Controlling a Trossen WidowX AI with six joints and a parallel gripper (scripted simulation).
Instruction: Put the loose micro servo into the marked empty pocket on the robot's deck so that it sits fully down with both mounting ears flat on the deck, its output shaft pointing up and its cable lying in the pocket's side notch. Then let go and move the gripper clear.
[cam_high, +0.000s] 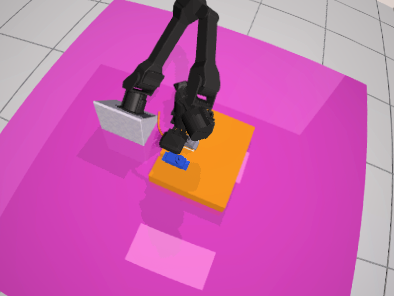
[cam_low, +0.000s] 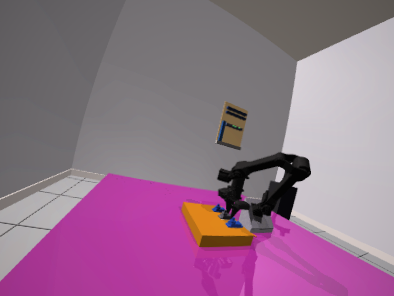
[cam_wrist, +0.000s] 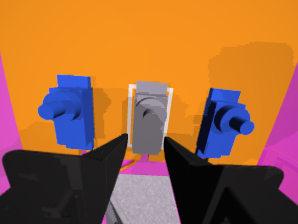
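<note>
The grey micro servo (cam_wrist: 148, 120) (cam_high: 192, 145) sits inside the white-outlined pocket (cam_wrist: 130, 100) on the orange deck (cam_wrist: 150, 40) (cam_high: 222, 160) (cam_low: 210, 232), with its round output end facing the wrist camera. Its thin orange cable (cam_wrist: 129, 163) (cam_high: 159, 125) leads off the deck's near edge. My gripper (cam_wrist: 146, 139) (cam_high: 181, 142) (cam_low: 227, 216) hangs low over the servo, with one finger on each side of its near end. The fingers stand slightly apart from the servo's sides, so the gripper is open. Whether both ears lie flat is hidden.
Two blue servos (cam_wrist: 70, 112) (cam_wrist: 222, 122) sit mounted in the deck left and right of the pocket; one also shows in the top view (cam_high: 176, 160). The arm's grey base block (cam_high: 122, 122) stands beside the deck. A pale pink rectangle (cam_high: 170, 256) marks the mat nearer the front.
</note>
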